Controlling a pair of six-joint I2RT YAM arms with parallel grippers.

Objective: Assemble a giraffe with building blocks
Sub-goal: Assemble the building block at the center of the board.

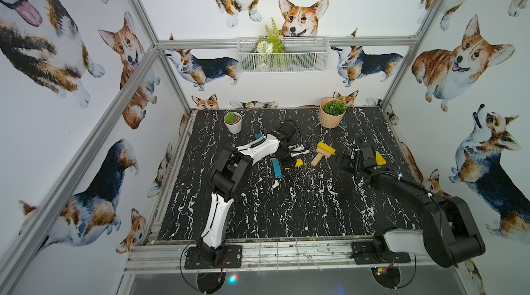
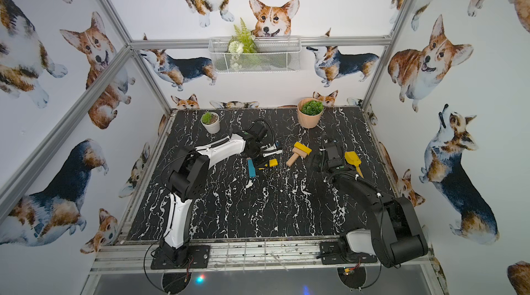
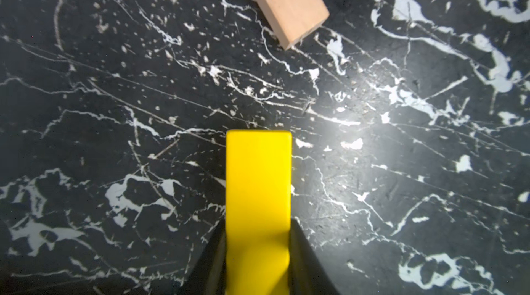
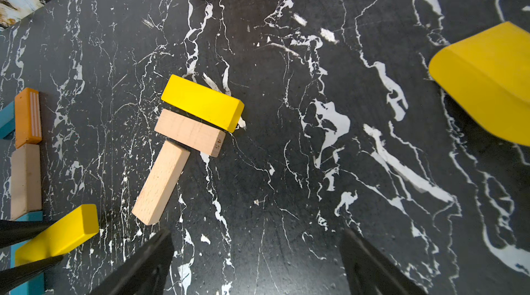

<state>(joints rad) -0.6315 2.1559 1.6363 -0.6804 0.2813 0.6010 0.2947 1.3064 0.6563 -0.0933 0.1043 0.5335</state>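
Building blocks, small wooden bars either painted or bare, lie on the black marbled table (image 4: 286, 193) in two groups. A glossy yellow block (image 3: 258, 176) is pinched by its long sides between the closed jaws of the left gripper (image 3: 258, 221), with its free end jutting past the fingertips. Just beyond that end, not touching it, is the near end of a long tan bar (image 3: 284, 0). This bar lies ahead of the right gripper (image 4: 255, 250), off toward its left finger. The right jaws stand wide apart with nothing between them. The bar's far end butts a crosswise tan block (image 4: 189, 133) with small digits stamped on one end. A second yellow block (image 4: 202, 102) sits close alongside on that block's far side. Beside the left jaws is a partial row of an orange block (image 4: 27, 117), a plain tan piece (image 4: 25, 187) and a teal bar (image 1: 276, 168) end to end. Another teal piece (image 4: 5, 118) lies beside the orange block.
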